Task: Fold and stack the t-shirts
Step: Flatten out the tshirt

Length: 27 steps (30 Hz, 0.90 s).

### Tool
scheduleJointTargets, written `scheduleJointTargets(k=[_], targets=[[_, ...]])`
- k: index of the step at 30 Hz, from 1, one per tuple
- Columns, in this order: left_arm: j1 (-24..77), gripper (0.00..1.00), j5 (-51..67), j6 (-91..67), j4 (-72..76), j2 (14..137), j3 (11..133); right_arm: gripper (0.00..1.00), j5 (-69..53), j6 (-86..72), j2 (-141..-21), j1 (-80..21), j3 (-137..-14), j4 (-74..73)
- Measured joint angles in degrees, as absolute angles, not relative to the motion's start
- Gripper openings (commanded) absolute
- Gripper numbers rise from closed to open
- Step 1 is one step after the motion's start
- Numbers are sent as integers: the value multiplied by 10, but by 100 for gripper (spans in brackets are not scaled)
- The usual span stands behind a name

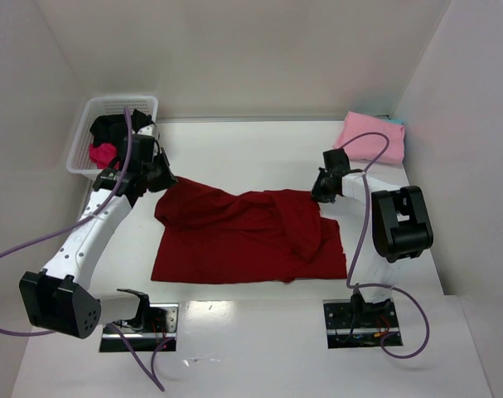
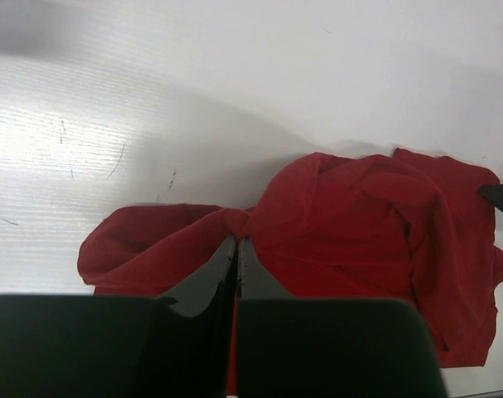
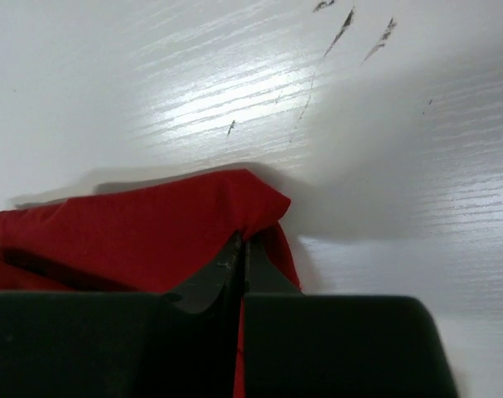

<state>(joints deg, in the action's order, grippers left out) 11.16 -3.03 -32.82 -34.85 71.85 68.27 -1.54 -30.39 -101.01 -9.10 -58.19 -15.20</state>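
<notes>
The dark red soft cloth t-shirt lay rumpled and half spread in the middle of the white table. The left end effector was pinched on a bunched fold at its far left corner, and the right end effector was clamped on its far right corner. Judged step: still spreading out the t-shirt. The next move calls for raising both corners together and drawing them taut, away from the near hem.
</notes>
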Motion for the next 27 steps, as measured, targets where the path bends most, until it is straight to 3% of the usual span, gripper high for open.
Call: scheduleJointTargets(k=[7,16,27], targets=[[107,0,-27,-325,-347,724,689,0,10,-303,-996,-91,-643,-171],[83,0,-60,-273,-282,748,826,0,37,-260,-902,-83,-859,-195],[62,0,-102,-234,-181,799,917,0,37,-208,-860,-40,-993,-189]])
